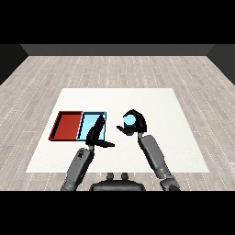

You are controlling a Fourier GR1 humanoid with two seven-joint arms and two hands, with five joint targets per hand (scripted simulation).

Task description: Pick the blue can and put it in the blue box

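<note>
The blue can (pixel 130 120) shows its light blue top inside my right hand (pixel 136 125), whose fingers and thumb curl round it. The hand holds it over the white table, a short way right of the light blue tray (pixel 87 121). My left hand (pixel 96 134) lies over the blue tray's near right part with its fingers straight and its thumb pointing right, holding nothing. It hides part of that tray.
A red tray (pixel 66 125) lies directly left of the blue tray, sharing a wall with it. The white table (pixel 156 101) stretches out behind and to the right of my hands. Grey wood flooring surrounds it.
</note>
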